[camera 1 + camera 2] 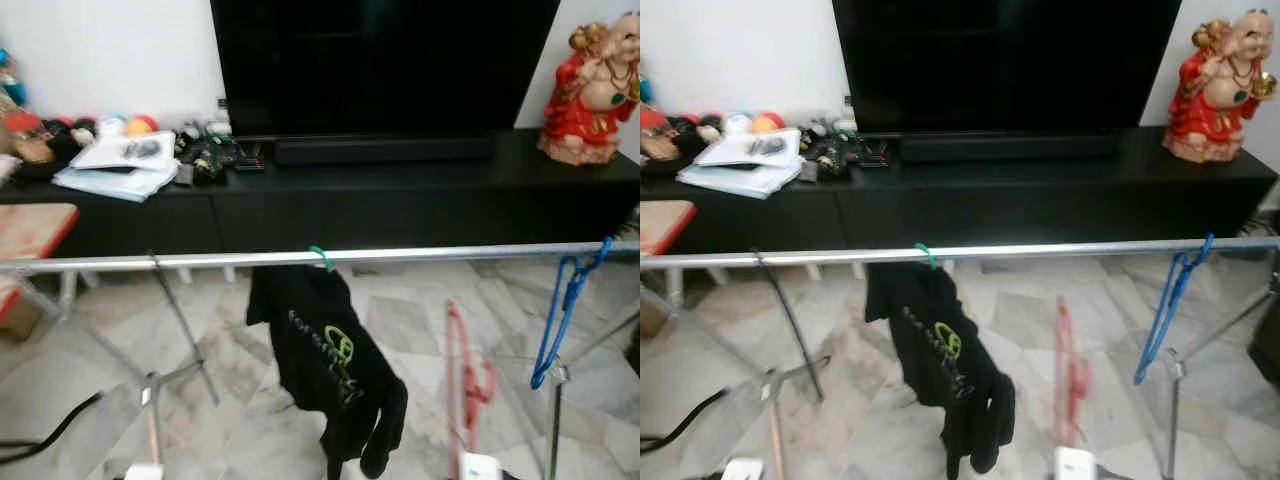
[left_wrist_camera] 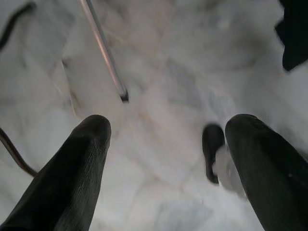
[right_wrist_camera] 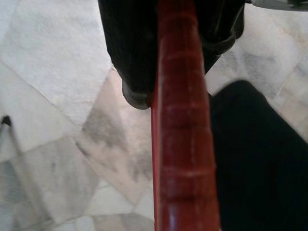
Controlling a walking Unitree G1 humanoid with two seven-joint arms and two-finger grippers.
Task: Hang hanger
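I stand facing a silver clothes rail (image 1: pixel 420 254) that runs across the room in front of me. My right gripper (image 3: pixel 178 91) is closed on a red hanger (image 1: pixel 462 372), which I hold low, below the rail and right of centre; in my head views it is blurred and reddish against the floor. Through my right wrist camera its red bar runs straight between my two black fingers (image 3: pixel 130 53).

The hanger looks like thin plastic: light, fairly stiff, probably smooth enough to swivel in a loose grip. I judge the straight bar the safest place to hold, leaving the hook free for the rail.

My left gripper (image 2: pixel 166 144) hangs idle, its fingers spread wide over the floor.

On the rail, a black shirt (image 1: pixel 325 350) hangs from a green hanger (image 1: pixel 321 258) near the middle, and a blue hanger (image 1: pixel 562 310) hangs empty towards the right end. The floor (image 1: pixel 420 320) is pale marble tile. Beyond the rail stands a low black cabinet (image 1: pixel 400 200) with a dark television (image 1: pixel 380 60), a red figurine (image 1: pixel 592 85) and a stack of papers (image 1: pixel 120 165).
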